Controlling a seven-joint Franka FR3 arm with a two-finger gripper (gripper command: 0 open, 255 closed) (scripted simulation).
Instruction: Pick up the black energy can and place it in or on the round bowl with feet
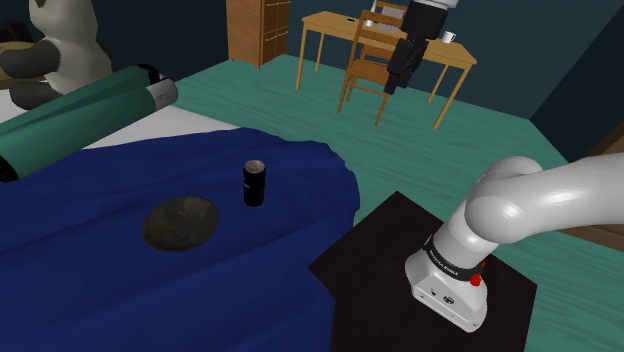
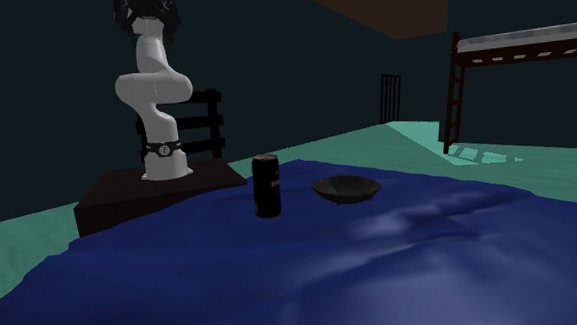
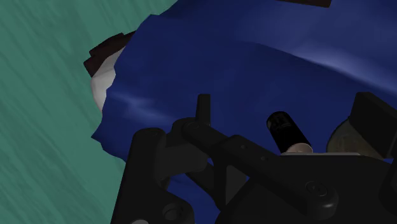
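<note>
The black energy can point(image 1: 254, 183) stands upright on the blue blanket point(image 1: 120, 290), close to the bed's edge toward the shoulder view's right. Just beside it, nearer the shoulder view's left, lies the dark round bowl point(image 1: 180, 222). In the second exterior view the can point(image 2: 267, 185) is left of the bowl point(image 2: 347, 189). My gripper point(image 1: 402, 64) hangs high in the air, well off from the can toward the shoulder view's upper right. Along the gripper point(image 3: 261, 140) the can point(image 3: 286, 129) shows far below between the black fingers point(image 3: 147, 162), which stand apart with nothing in them.
A green roll point(image 1: 75, 115) and a plush panda point(image 1: 55, 45) lie at the bed's far left. A wooden table point(image 1: 385, 40) and chair point(image 1: 370, 70) stand on the teal floor behind. My stand point(image 1: 420, 270) is dark. A bunk bed point(image 2: 523, 66) is at the second exterior view's right.
</note>
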